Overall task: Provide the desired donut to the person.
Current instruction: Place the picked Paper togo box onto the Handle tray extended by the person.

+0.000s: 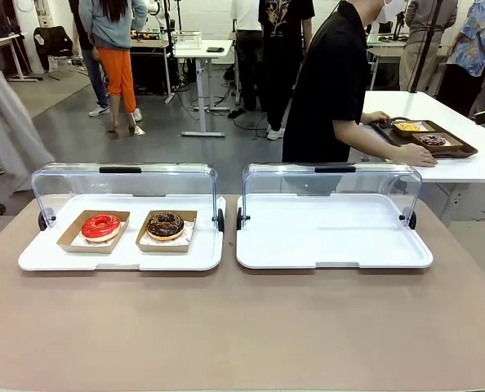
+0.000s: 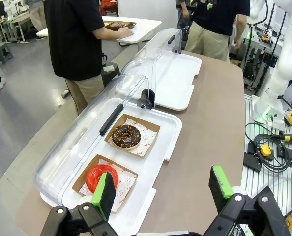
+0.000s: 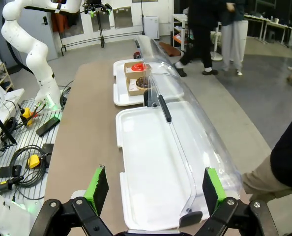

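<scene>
My left gripper [image 2: 160, 189] stands wide open with nothing between its green pads, hanging above the near end of the left white tray [image 2: 156, 177]. My right gripper [image 3: 152, 189] is likewise spread to its full width and empty, poised over the bare right white tray [image 3: 151, 172], whose clear cover [image 3: 195, 142] is swung back.

Just beyond my left gripper lies the red-glazed donut [image 2: 101, 177] in its brown paper boat, and next along the same tray the chocolate donut [image 2: 126, 135] in a boat of its own. Both sit uncovered on the left white tray, since that tray's clear lid [image 1: 124, 184] is tipped up behind them.

Farther out, the person [image 1: 328, 82] is turned away at a neighbouring white table [image 1: 471, 163], both hands on a dark brown serving tray [image 1: 463, 149] that already carries items; I cannot tell which donut is wanted.

I judge the donuts to be light, soft and easily crushed, with sticky glaze that would smear my pads. The paper boat is the better thing to hold: stiff enough to pinch by one short side wall, though it may flex, so I would grip gently and keep it level.
</scene>
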Motion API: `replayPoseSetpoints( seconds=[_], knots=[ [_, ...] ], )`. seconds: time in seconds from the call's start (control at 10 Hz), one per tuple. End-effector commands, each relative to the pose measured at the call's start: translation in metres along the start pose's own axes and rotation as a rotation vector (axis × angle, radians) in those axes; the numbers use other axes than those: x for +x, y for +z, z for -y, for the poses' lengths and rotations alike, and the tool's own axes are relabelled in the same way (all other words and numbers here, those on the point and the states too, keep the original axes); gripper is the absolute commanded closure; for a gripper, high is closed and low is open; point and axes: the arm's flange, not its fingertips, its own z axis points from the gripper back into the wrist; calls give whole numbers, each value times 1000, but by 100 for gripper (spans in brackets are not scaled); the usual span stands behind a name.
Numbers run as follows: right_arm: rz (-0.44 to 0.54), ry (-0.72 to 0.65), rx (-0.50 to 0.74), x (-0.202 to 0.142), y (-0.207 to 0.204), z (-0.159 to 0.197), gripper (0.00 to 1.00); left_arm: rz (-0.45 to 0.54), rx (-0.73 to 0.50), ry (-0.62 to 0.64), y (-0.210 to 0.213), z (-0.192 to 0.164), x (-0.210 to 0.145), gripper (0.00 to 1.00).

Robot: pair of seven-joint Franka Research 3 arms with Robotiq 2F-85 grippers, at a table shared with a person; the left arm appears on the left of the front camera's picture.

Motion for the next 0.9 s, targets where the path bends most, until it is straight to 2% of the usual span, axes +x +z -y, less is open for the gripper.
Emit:
replayPoseSetpoints(
  seconds=[0.0, 0.8],
  knots=[
    [-3, -4, 3, -3, -3, -1, 0, 16, -2, 0, 1, 1, 1, 0],
    [-3, -4, 3, -3, -3, -1, 0, 16, -2, 0, 1, 1, 1, 0]
  ],
)
